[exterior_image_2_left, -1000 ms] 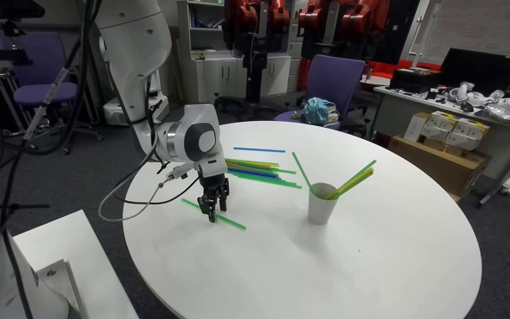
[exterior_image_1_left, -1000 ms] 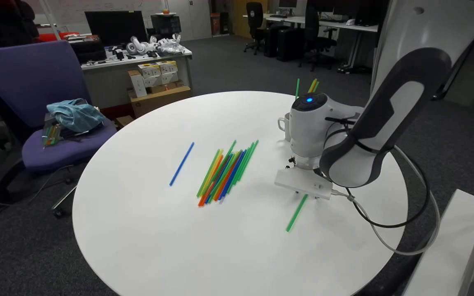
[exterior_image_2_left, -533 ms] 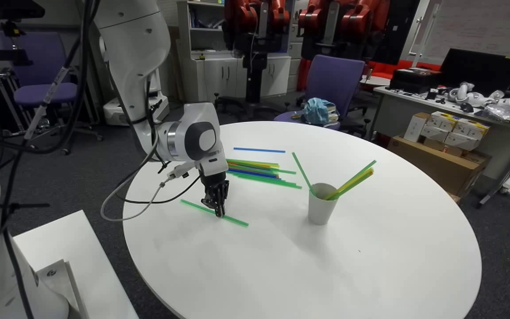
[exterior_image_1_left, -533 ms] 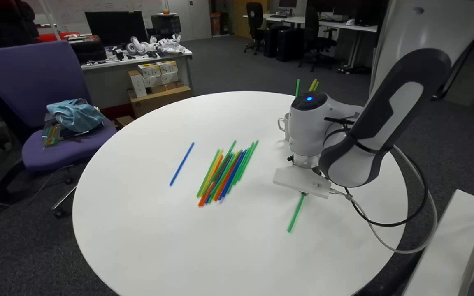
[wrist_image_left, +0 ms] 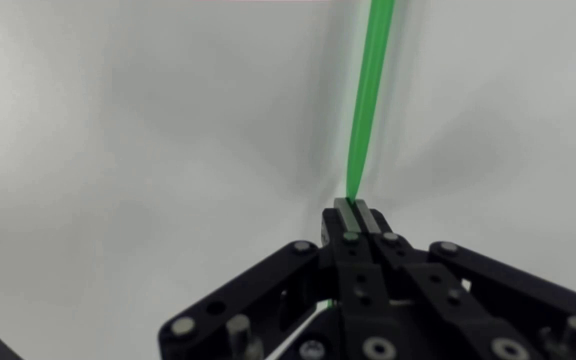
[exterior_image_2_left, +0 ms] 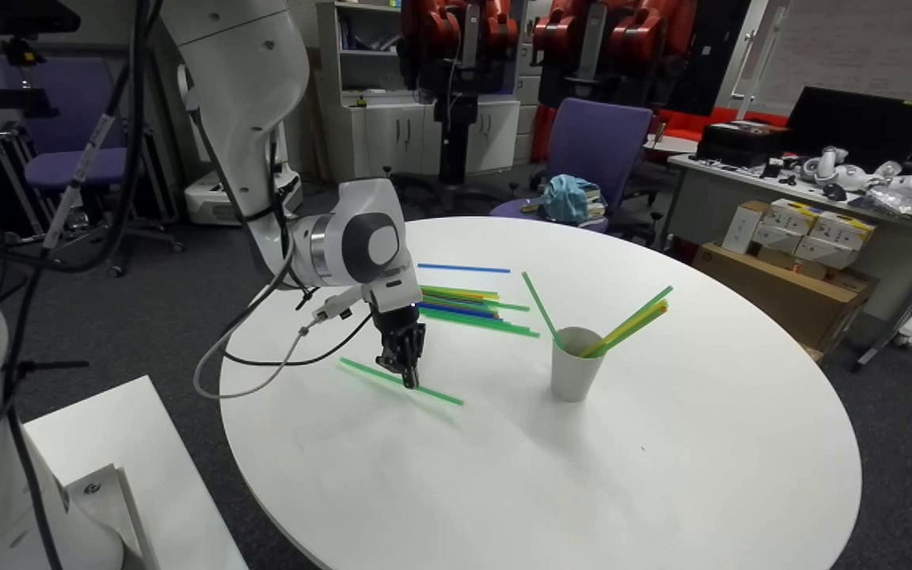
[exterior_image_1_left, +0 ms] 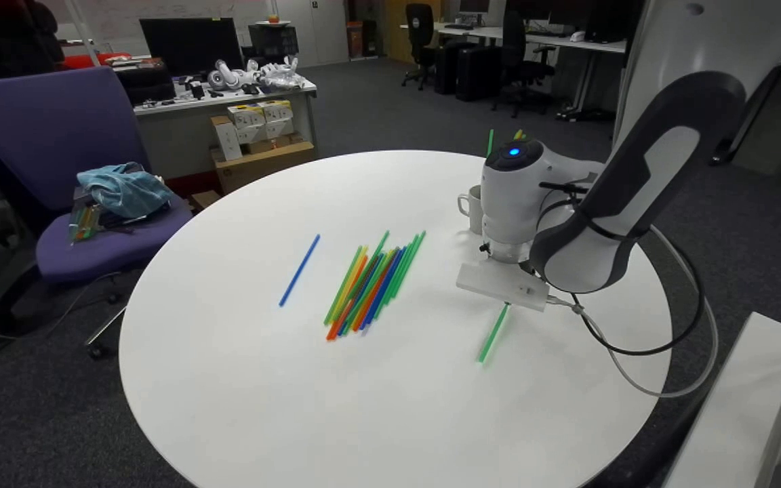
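Fingers [wrist_image_left: 347, 217] standing narrow, pinching green drinking straw [wrist_image_left: 368, 90] partway along, its lengths running out on both sides. Straw hanging just above round bench [exterior_image_2_left: 646, 507], near rim on robot's side; white mug [exterior_image_2_left: 571, 378] holding other straws [exterior_image_2_left: 628, 327], standing apart, farther from that rim.

In an exterior view, my tool [exterior_image_2_left: 411, 385] hangs just over the surface [exterior_image_2_left: 662, 475] with a straw [exterior_image_2_left: 365, 369] between its tips. A mug [exterior_image_2_left: 573, 376] stands to the right, several straws [exterior_image_2_left: 628, 327] leaning in it. Behind lie a heap of straws [exterior_image_2_left: 460, 309] and, farther back, a lone straw [exterior_image_2_left: 464, 267]. Past the surface is a chair [exterior_image_2_left: 606, 138] with a cloth [exterior_image_2_left: 565, 199] on it.
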Robot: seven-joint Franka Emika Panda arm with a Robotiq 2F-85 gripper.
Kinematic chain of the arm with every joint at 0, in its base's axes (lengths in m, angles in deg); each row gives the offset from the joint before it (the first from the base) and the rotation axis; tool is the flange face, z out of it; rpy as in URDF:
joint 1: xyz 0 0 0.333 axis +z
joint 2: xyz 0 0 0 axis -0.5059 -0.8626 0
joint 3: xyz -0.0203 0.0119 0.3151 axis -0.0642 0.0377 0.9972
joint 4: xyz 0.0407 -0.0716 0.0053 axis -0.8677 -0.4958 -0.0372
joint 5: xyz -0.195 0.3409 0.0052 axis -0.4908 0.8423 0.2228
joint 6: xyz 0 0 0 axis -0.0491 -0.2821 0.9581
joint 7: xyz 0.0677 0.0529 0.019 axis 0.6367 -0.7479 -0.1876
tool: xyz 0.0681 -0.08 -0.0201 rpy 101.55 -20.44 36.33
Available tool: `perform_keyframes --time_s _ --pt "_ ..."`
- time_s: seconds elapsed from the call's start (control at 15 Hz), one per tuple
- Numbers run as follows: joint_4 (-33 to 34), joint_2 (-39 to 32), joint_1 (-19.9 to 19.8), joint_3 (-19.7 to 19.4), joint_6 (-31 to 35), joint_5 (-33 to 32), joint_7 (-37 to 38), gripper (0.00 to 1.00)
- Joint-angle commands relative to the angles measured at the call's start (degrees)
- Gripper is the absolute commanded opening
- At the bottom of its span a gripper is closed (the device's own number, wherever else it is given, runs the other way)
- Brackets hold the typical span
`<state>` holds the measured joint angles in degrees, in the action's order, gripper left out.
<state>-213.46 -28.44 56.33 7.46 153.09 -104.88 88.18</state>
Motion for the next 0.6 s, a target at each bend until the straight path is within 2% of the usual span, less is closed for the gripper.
perform_keyframes --time_s 0.0,0.07,0.33,0.4,0.53 --pt "2.9 3.8 5.3 -8.4 -9.1 -9.2 6.6 0.00" --pt "4.8 3.7 8.7 -12.2 -12.6 -11.7 8.7 0.00" --pt "13.3 3.0 13.3 -17.6 -26.6 -19.7 14.7 0.00" --pt "16.5 3.7 7.2 -11.6 -31.3 -24.6 18.0 0.00" --pt "21.8 1.8 3.5 -7.6 -38.2 -29.1 21.3 0.00"
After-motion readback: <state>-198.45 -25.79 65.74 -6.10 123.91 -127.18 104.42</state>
